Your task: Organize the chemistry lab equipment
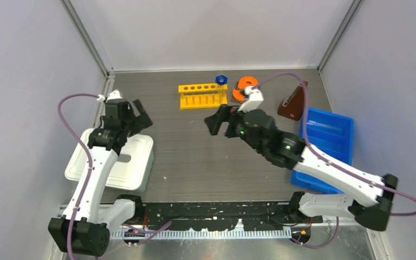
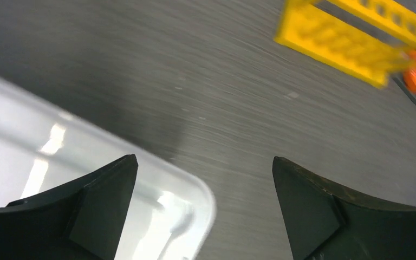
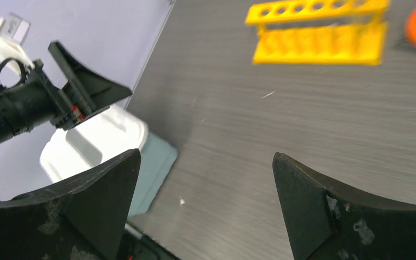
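Both sets of jaws are up off the worktop point(image 1: 195, 157) and neither is carrying anything. The right jaws are spread wide and empty over bare worktop. The yellow six-hole rack point(image 1: 202, 95) stands upright just ahead of them, a shade to their left. The left jaws are also wide open and empty, above the far corner of the white tray point(image 1: 138, 157), with the rack well off ahead and to their right.

My read is that the rack is the pick and the right arm point(image 1: 330, 173) has the better line. The clean way is to square the jaws across the rack's narrow width, not along its length. They should come down near its middle so it lifts level, and close only once both tips are outside the rails.

It's crowded back there. The small blue hexagonal piece point(image 1: 221, 79) tops a clear tube standing in the rack's right end. The orange horseshoe piece point(image 1: 245, 86) is just to the right of that. A sloppy approach from the right jaws could nudge either one, so come in from the near side.

The brown cone-shaped flask point(image 1: 294, 103) stands well to the right of the right jaws, beside the blue bin point(image 1: 330, 132), safely out of the way.
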Robot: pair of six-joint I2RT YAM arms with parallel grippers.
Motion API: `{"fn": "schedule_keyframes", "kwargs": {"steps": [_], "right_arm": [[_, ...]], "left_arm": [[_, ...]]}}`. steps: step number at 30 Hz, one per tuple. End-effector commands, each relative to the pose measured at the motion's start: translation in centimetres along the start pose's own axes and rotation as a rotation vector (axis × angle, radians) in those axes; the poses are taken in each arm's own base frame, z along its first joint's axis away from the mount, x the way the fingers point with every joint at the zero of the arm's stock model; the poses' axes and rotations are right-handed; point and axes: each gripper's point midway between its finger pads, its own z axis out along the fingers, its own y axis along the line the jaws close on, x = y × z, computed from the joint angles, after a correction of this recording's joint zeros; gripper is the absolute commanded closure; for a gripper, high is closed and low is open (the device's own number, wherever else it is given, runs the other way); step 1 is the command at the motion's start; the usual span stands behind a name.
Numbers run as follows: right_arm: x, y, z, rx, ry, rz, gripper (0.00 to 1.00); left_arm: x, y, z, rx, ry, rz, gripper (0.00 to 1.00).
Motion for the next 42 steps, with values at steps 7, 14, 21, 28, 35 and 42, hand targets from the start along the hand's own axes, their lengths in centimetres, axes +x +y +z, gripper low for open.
{"fn": "schedule_keyframes", "kwargs": {"steps": [7, 14, 21, 28, 35, 42], "right_arm": [[-5.6, -9.4, -11.5, 0.316, -0.185, -0.052, 0.0], [-4.5, -10.3, -13.3, 0.324, -0.152, 0.052, 0.0], [-3.9, -12.4, -12.6, 0.406, -0.186, -0.024, 0.0], [-3.7, -12.2, -11.4, 0.387, -0.212, -0.045, 0.0], [-3.9, -12.0, -11.0, 0.39, -0.217, -0.052, 0.0], [-3.6, -11.6, -10.5, 0.379, -0.197, -0.055, 0.0]], "left_arm": [[3.1, -17.2, -8.6, 0.832, -0.014, 0.374, 0.0], [4.3, -20.4, -14.9, 1.201, -0.094, 0.463, 0.0], [7.0, -18.1, -14.3, 1.217, -0.111, 0.478, 0.0], [7.4, -17.2, -13.9, 1.203, -0.158, 0.487, 0.0], [7.0, -17.3, -13.8, 1.188, -0.165, 0.494, 0.0], [6.7, -16.9, -13.8, 1.173, -0.193, 0.502, 0.0]]}}
